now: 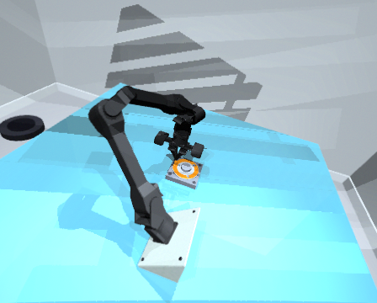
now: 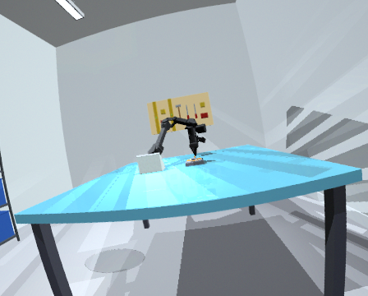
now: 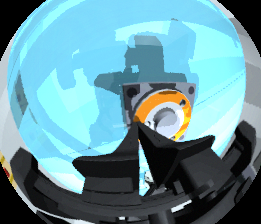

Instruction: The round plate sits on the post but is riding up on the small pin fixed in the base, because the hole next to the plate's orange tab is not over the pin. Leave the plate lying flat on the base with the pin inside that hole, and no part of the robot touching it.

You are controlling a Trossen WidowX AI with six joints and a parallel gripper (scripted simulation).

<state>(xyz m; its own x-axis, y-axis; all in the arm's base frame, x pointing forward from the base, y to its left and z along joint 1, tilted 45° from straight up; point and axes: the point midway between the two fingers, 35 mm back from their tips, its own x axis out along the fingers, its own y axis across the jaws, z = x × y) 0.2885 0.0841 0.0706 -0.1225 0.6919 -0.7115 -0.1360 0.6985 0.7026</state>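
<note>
The round plate (image 1: 177, 172) (image 3: 149, 106), an orange ring with a pale centre, sits around the grey post (image 1: 186, 167) (image 3: 166, 118) on the square grey base (image 1: 193, 183) (image 2: 195, 164) (image 3: 155, 87). A dark round spot shows on the ring's upper right in the wrist view. I cannot tell the tab, the pin or whether the plate lies flat. My gripper (image 1: 177, 157) (image 2: 195, 155) (image 3: 136, 124) is shut and empty, pointing down. Its tips are at the plate's edge, left of the post in the wrist view; contact is unclear. The fingers hide part of the plate and base.
The base stands on the blue table (image 1: 256, 232) (image 2: 217, 190). The arm rises from a white mounting block (image 1: 177, 242) (image 2: 151, 164) near the base. Dark corner holes mark the base. A black ring (image 1: 7, 130) lies beyond the table's left edge.
</note>
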